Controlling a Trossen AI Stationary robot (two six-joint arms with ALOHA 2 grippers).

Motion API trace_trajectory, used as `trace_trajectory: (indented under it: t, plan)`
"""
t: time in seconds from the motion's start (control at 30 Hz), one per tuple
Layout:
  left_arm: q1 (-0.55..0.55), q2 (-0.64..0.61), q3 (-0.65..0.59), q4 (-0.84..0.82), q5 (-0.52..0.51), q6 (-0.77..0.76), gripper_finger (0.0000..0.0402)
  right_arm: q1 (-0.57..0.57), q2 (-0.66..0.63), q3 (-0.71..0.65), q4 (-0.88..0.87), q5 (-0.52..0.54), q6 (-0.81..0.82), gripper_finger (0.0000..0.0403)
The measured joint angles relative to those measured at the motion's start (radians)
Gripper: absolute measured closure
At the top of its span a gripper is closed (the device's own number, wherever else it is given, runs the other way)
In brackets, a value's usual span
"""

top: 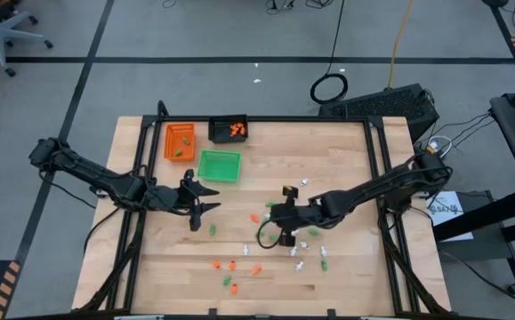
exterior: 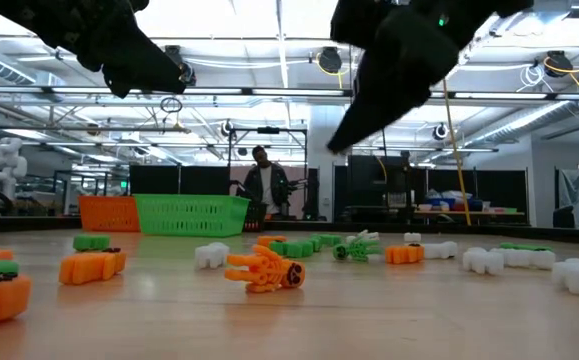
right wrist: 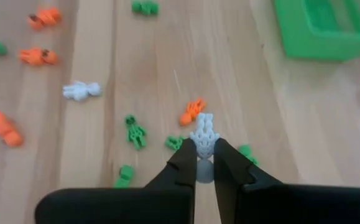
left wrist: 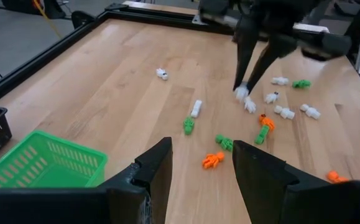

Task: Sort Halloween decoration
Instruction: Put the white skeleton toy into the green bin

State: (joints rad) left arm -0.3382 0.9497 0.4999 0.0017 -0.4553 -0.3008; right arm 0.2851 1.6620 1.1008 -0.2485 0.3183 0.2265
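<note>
Writing: a white sheet (top: 445, 208) with dark print lies beside the right arm's base, off the wooden table (top: 346, 169); the print is too small to read.
Orange tray: small rectangular orange plastic mesh tray (top: 179, 141) at the table's far left, holding a couple of green pieces.
Black tray: small black rectangular mesh tray (top: 229, 130) just beside the orange one, with orange pieces inside.
Green tray: small green rectangular mesh tray (top: 219, 165) just in front of the other two; no contents can be made out.
Held piece: a tiny white plastic skeleton-like figure (right wrist: 203, 138) sticks up from between the right fingertips.
Right gripper: the right gripper (right wrist: 204, 157) hangs above mid-table, jaws clamped on the white figure.
Left gripper: the left gripper (left wrist: 201, 163) hovers near the green tray, jaws apart and holding nothing.
Loose decoration: tiny orange, green and white plastic Halloween pieces (top: 266, 258) lie scattered over the table's middle and near side, below and around the right gripper, well apart from the left jaws.
</note>
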Motion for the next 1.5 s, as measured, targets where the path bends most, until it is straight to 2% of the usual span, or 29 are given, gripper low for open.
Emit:
trace_trajectory:
  t: [0.27, 0.6, 0.73, 1.13, 1.27, 1.37, 1.5]
  plan:
    - [0.000, 0.000, 0.000, 0.000, 0.000, 0.000, 0.0235, 0.050, -0.061, 0.000, 0.083, 0.040, -0.101, 0.0394]
    - [0.000, 0.000, 0.000, -0.001, 0.000, 0.000, 0.0235, 0.144, -0.052, 0.001, 0.155, 0.257, -0.051, 0.0394]
    - [0.000, 0.000, 0.000, -0.002, 0.000, 0.001, 0.0235, 0.169, -0.047, 0.001, 0.207, 0.291, -0.083, 0.0394]
    - [0.000, 0.000, 0.000, -0.002, 0.000, 0.001, 0.0235, 0.165, -0.047, 0.001, 0.323, 0.285, -0.158, 0.0394]
    - [0.000, 0.000, 0.000, -0.002, 0.000, 0.001, 0.0235, 0.109, -0.047, 0.001, 0.395, 0.410, -0.183, 0.0394]
    - [0.000, 0.000, 0.000, -0.001, 0.000, 0.001, 0.0235, 0.045, -0.047, 0.001, 0.409, 0.379, -0.250, 0.0394]
    - [0.000, 0.000, 0.000, -0.001, 0.000, 0.002, 0.0235, -0.072, -0.047, 0.001, 0.408, 0.232, -0.270, 0.0394]
